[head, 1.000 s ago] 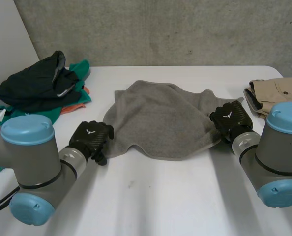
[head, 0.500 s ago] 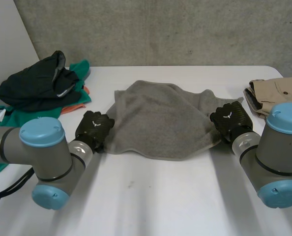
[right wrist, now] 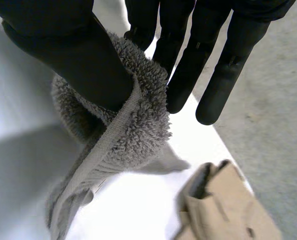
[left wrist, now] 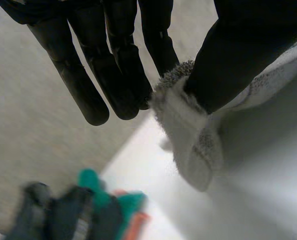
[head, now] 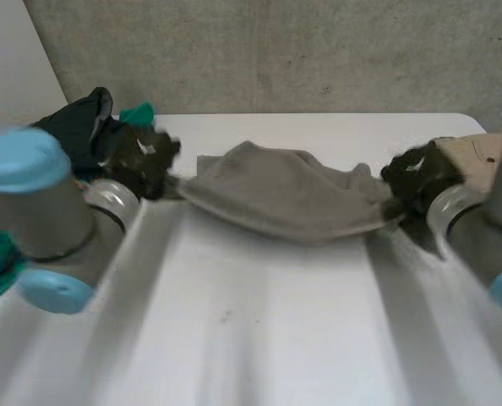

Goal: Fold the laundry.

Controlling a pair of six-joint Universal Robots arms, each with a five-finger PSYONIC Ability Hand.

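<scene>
Dark and green clothes pile (head: 90,135) heaped at left end of bench (head: 259,338). Left hand (left wrist: 113,60) clamped on left corner of grey towel (head: 285,199), pinched between thumb and fingers. Towel stretched between hands, sagging mid-span. Right hand (right wrist: 73,55) clamped likewise on right corner. Beige garment (head: 475,152) laid just beside it.

The grey towel (head: 289,203) is thick terry cloth, rough and loopy with a flat woven hem, the black fingers (right wrist: 223,75) look smooth, faintly glossy plastic, the white bench (head: 268,338) is smooth and matt, and the wall (head: 319,51) is rough grey concrete.
</scene>
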